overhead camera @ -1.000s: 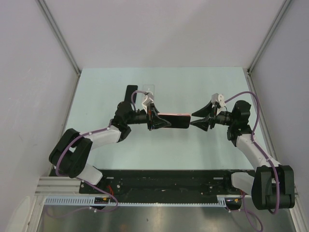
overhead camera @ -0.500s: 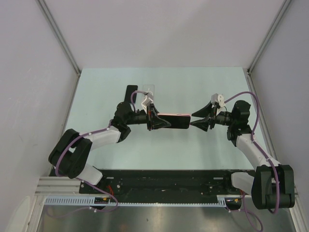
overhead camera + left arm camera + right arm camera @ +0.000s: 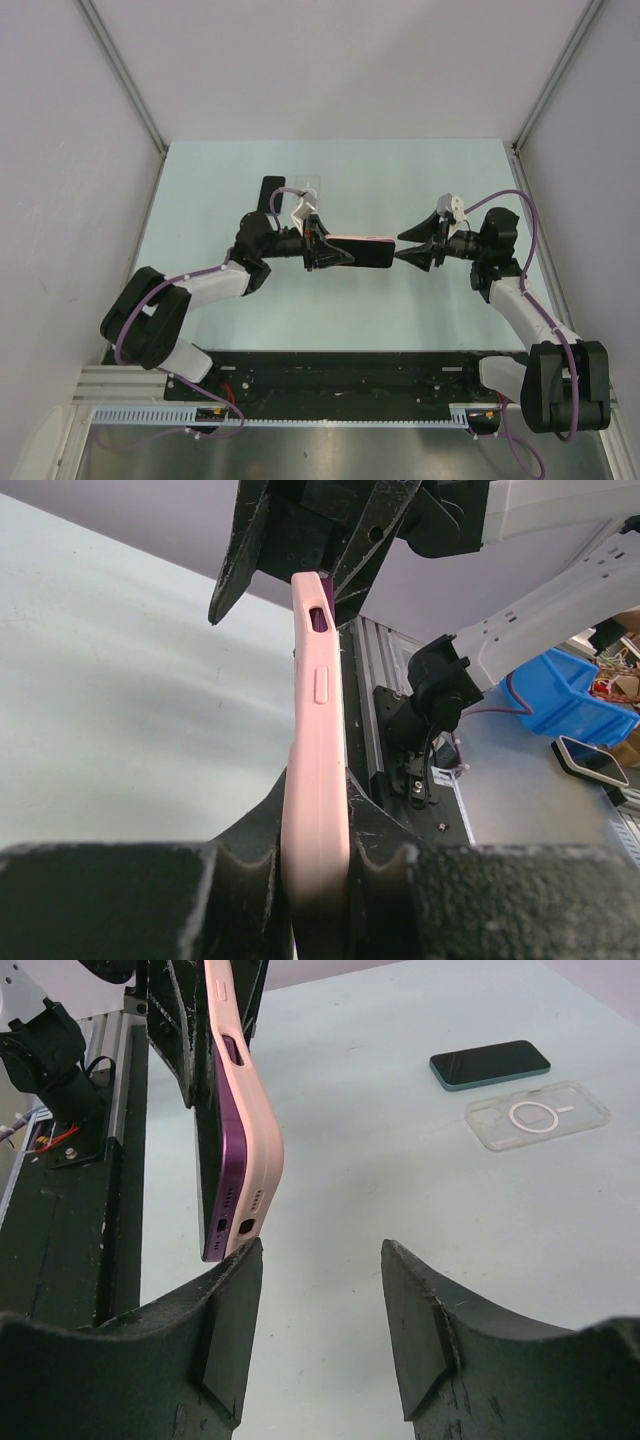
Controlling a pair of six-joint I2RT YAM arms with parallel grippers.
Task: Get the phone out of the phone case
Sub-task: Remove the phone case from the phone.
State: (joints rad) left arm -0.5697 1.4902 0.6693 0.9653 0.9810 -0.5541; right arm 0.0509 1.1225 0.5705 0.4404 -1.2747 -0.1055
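So that the phone case [image 3: 360, 238] offered its free end to my released right end effector [image 3: 406, 247] mid-frame, my left end effector [image 3: 338, 252] gripped it aloft.

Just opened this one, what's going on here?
The left gripper is shut on one end of a soft pink case with a purple phone inside, holding it edge-up in the air over the pale green table. The right gripper is open at the free end, not gripping it. The phone is not yet out of its case. A second, dark phone and a clear case lie side by side on the table, untouched.
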